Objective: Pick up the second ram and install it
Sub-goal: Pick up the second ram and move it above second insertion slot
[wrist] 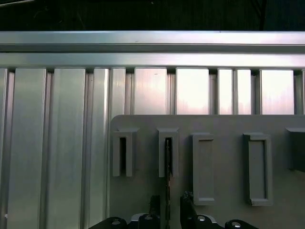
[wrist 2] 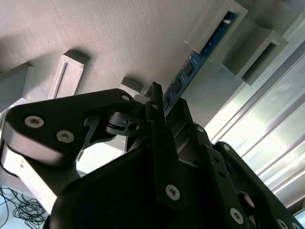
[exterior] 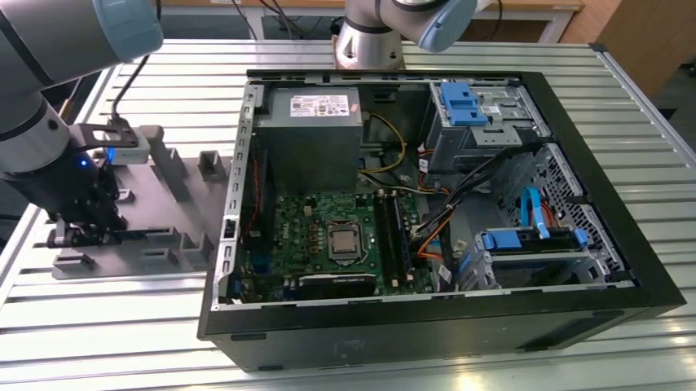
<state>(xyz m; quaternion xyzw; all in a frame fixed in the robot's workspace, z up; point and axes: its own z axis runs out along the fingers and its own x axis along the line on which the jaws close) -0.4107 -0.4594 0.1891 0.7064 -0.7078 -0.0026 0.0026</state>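
In the exterior view the hand [exterior: 78, 236] is sitting low over the grey tray [exterior: 185, 175] at the exterior view's left. The arm [exterior: 44, 138] and its dark wrist are covering the fingertips there, so the stick is hard to make out from that side. In the second wrist view the hand's black linkages are blocking the near end of the second ram [wrist 2: 200, 50], while its far end is sitting inside a raised slot of the tray. In the first wrist view the second ram is showing edge-on as a thin dark line standing in one of the tray's slots. Its near stretch is running between the two fingers [wrist: 187, 205], which are standing apart with a gap on either side. The stick is looking long, narrow and blue, with dark chips in a row along its face. The tray is lying on the ribbed metal worktop [exterior: 109, 326], beside the open computer case [exterior: 609, 269], where the green motherboard [exterior: 315, 220] is lying exposed.
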